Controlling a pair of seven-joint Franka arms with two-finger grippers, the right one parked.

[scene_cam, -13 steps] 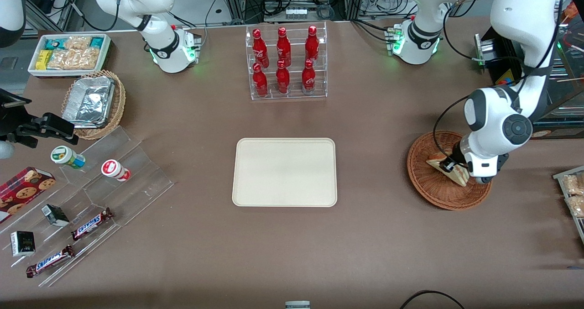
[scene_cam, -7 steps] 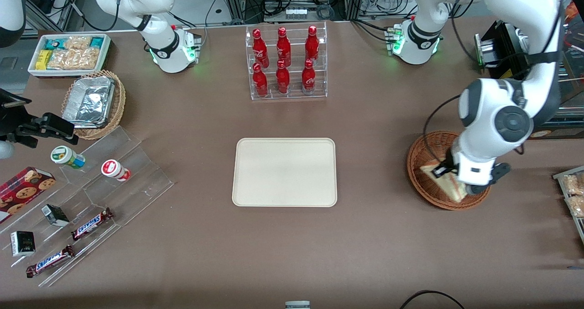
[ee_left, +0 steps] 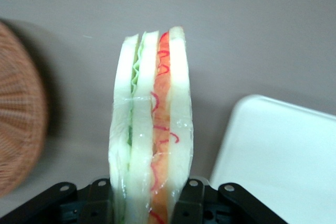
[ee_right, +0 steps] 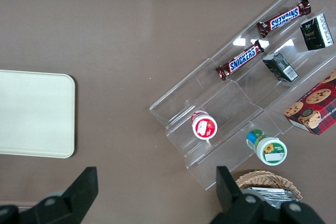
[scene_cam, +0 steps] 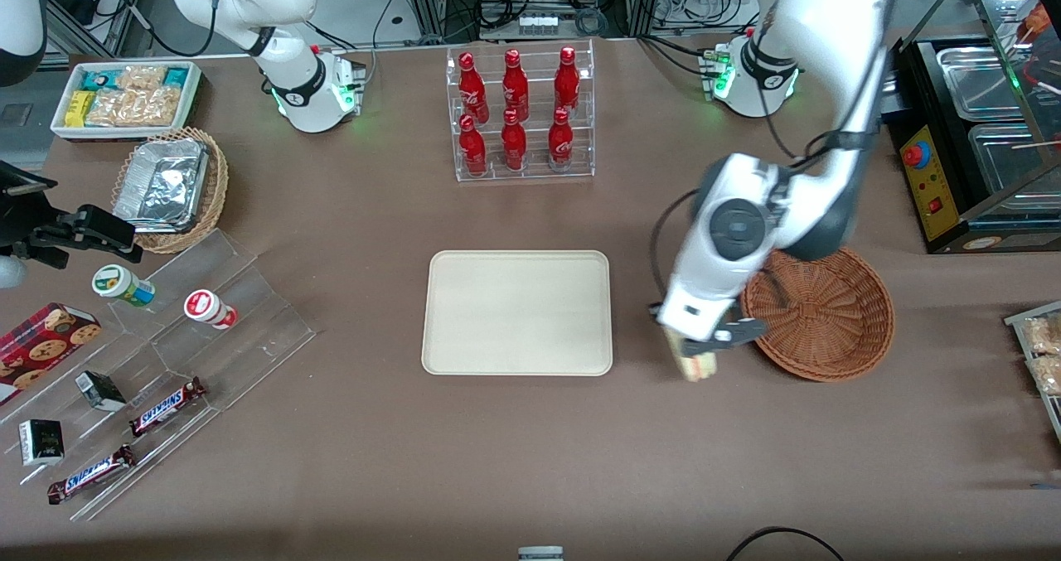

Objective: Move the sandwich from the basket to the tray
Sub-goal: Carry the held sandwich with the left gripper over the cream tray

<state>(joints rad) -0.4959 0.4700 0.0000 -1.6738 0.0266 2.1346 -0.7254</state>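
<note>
My left gripper (scene_cam: 699, 354) hangs above the table between the tray and the basket, shut on the sandwich (scene_cam: 696, 365). In the left wrist view the sandwich (ee_left: 152, 135) stands on edge between the black fingers (ee_left: 191, 200), showing white bread with green and red filling. The reddish-brown wicker basket (scene_cam: 821, 312) holds nothing, and its rim (ee_left: 21, 114) shows beside the sandwich. The cream tray (scene_cam: 517, 312) lies flat and bare at the table's middle, with one rounded corner (ee_left: 278, 150) close to the sandwich.
A clear rack of red bottles (scene_cam: 520, 113) stands farther from the front camera than the tray. Toward the parked arm's end are a clear stepped stand with snacks (scene_cam: 166, 362), a tan basket with a foil container (scene_cam: 170, 184) and a white bin of packets (scene_cam: 126, 97).
The gripper lifted the sandwich out of the basket and carried it toward the tray. The basket is left bare, and the arm swung across with it.
</note>
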